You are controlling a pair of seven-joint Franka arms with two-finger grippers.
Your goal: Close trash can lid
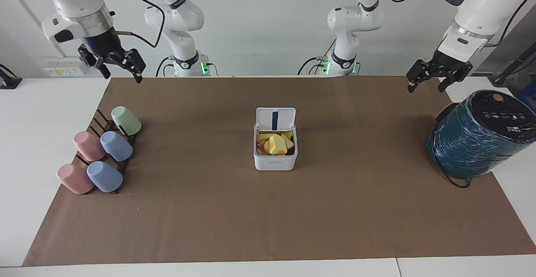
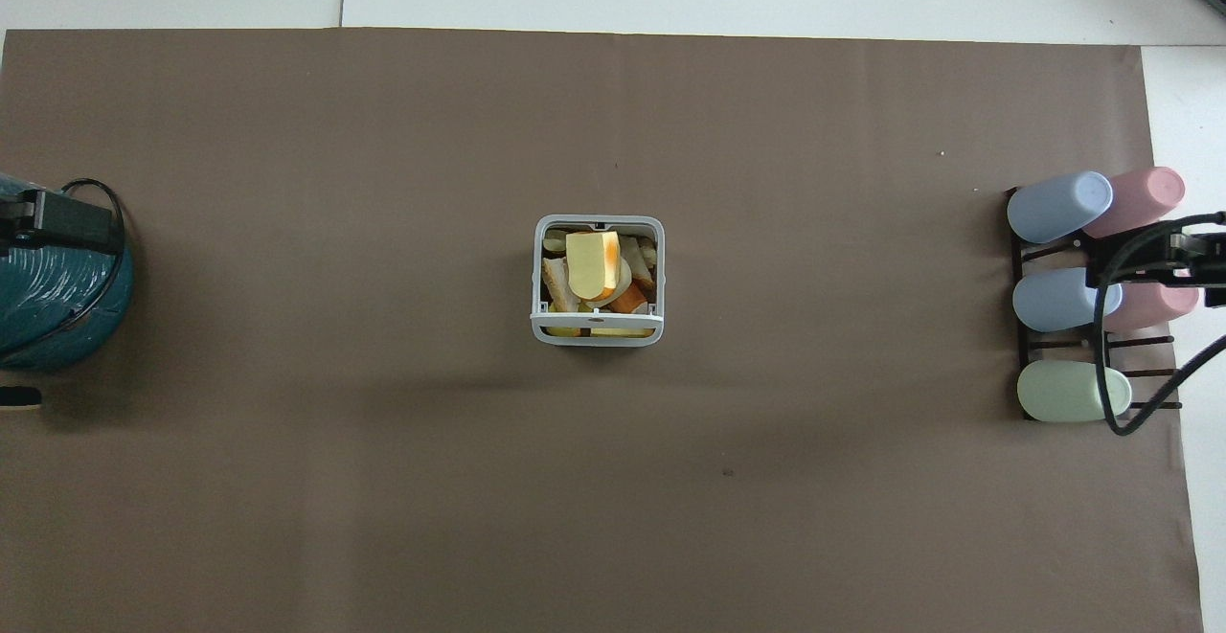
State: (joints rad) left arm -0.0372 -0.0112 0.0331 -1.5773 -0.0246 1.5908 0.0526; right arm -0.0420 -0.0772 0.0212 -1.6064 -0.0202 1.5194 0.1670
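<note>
The trash can [image 1: 275,162] is a small white box with a grey rim [image 2: 596,336] in the middle of the brown mat, filled with yellow and orange food scraps. Its lid [image 1: 275,119] stands upright and open on the side nearer to the robots, with the dark blue strip of its inner face showing. In the overhead view the lid [image 2: 596,321] shows edge-on. My left gripper [image 1: 426,87] is open and empty, up in the air over the mat's edge beside the teal cylinder. My right gripper [image 1: 122,77] is open and empty, raised over the mat's corner near the cup rack. Both are well away from the can.
A large teal wrapped cylinder [image 1: 481,136] with a black cable lies at the left arm's end of the table. A dark rack [image 1: 100,122] with several pastel cups on it stands at the right arm's end. The brown mat [image 1: 268,218] covers most of the table.
</note>
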